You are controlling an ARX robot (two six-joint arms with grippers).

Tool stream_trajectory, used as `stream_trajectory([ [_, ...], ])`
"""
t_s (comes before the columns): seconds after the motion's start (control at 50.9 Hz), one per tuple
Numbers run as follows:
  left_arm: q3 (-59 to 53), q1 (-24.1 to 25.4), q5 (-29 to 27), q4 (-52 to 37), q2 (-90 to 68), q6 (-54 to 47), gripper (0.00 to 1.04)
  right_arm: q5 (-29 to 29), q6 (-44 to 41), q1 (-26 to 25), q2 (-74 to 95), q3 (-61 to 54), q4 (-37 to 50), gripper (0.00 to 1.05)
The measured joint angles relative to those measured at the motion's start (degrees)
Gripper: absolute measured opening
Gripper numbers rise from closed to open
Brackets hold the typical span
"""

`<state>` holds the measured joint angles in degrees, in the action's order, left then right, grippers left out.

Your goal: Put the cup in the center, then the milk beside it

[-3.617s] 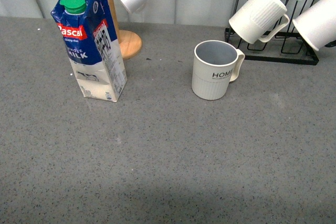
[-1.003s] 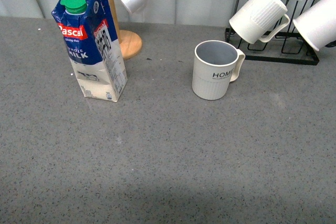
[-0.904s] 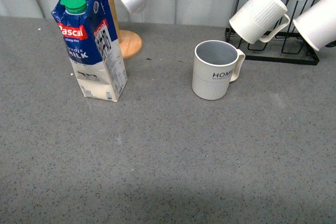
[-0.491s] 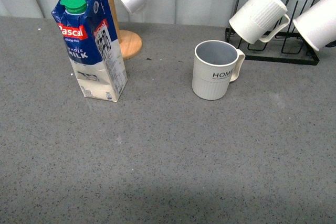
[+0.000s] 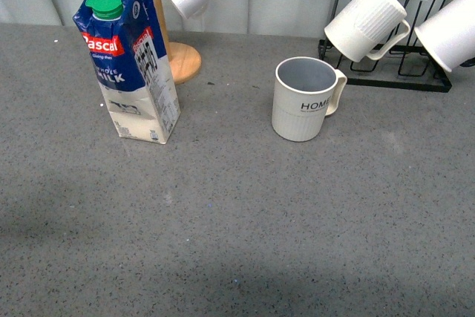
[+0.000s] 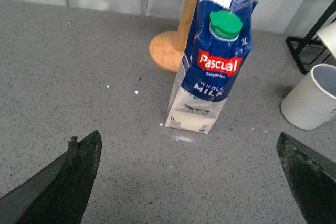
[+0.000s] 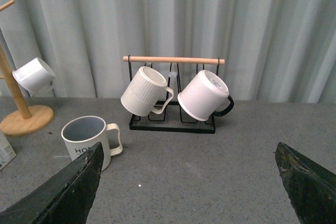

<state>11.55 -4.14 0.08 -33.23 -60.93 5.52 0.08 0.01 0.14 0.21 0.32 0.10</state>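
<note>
My left gripper (image 6: 187, 145) and right gripper (image 7: 189, 148) both gape wide, empty. The cup (image 5: 300, 109) stands upright on the table (image 5: 237, 243), mouth up, handle pointing right. The milk (image 5: 130, 64) stands on end to its left, cap up, well apart.

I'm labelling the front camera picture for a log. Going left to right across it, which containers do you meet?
milk → cup → hanging ribbed white mug → second hanging white mug at the right edge.
</note>
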Motion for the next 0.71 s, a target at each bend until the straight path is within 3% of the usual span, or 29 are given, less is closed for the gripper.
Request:
stream_trajectory([
  [0.256, 5.3, -1.4, 0.5, -6.4, -18.2, -0.6, 0.98, 0.0, 0.0, 0.0, 0.0, 0.0, 0.0, 0.96],
  [0.708, 12.8, -2.3, 1.7, -9.7, -31.4, -2.8, 0.98, 0.0, 0.0, 0.0, 0.0, 0.0, 0.0, 0.96],
])
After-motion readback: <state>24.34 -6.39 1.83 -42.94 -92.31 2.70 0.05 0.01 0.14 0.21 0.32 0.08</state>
